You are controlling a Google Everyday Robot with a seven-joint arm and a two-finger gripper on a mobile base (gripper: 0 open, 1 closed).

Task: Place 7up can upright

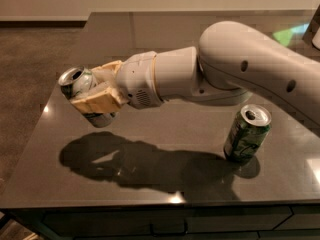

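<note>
7up can [77,81]: held in my gripper [92,90], clear of the surface, above the left part of the table [165,129]. It is tilted, not upright; the open top end points up and to the left and the base end pokes out below my fingers. Body is silvery metal with green markings, the wall looks slightly dented, and the round lid rim catches the light.

Gripper: my two tan, blocky fingers [97,103] are closed on the can's body, one above and one below, both touching it. Behind them sits a smooth off-white wrist housing, and my arm [240,64] runs off to the right as rounded, glossy shells.

Table: dark, polished, flat top, reflective enough to show glare spots near the front edge. A broad dark shadow [125,161] of arm and can lies on it directly below the gripper.

Other object: a darker, mostly green can [246,134] stands upright on the table at near right, well apart from the held can, its silver lid facing up.

Floor [30,59]: brown carpet-like texture, left of the table.
</note>
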